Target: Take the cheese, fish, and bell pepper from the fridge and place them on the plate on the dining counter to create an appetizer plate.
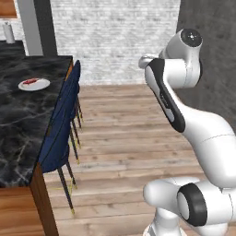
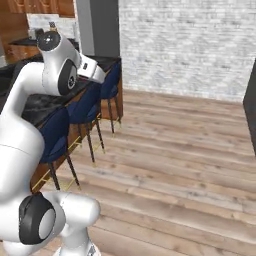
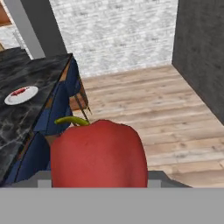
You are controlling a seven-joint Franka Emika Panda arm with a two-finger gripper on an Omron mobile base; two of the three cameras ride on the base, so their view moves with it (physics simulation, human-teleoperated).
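Observation:
In the hand view a round dark red bell pepper [image 3: 98, 153] with a green stem sits right in front of the camera, and my gripper [image 3: 98, 181] is shut on it. My arm holds it high over the wood floor, to the right of the dining counter [image 1: 18, 124]. The white plate [image 1: 42, 85] lies on that black marble top, far left, and shows again as the plate [image 3: 29, 94] in the hand view. A small red-orange fish [image 1: 30, 82] lies on the plate. The cheese and the fridge are out of view.
Blue chairs [image 1: 60, 133] with thin dark legs line the counter's near side, between me and the plate. A white brick wall [image 1: 115, 37] closes the back. A dark grey wall [image 3: 201, 57] stands to the right. Wood floor [image 2: 175, 165] spreads ahead.

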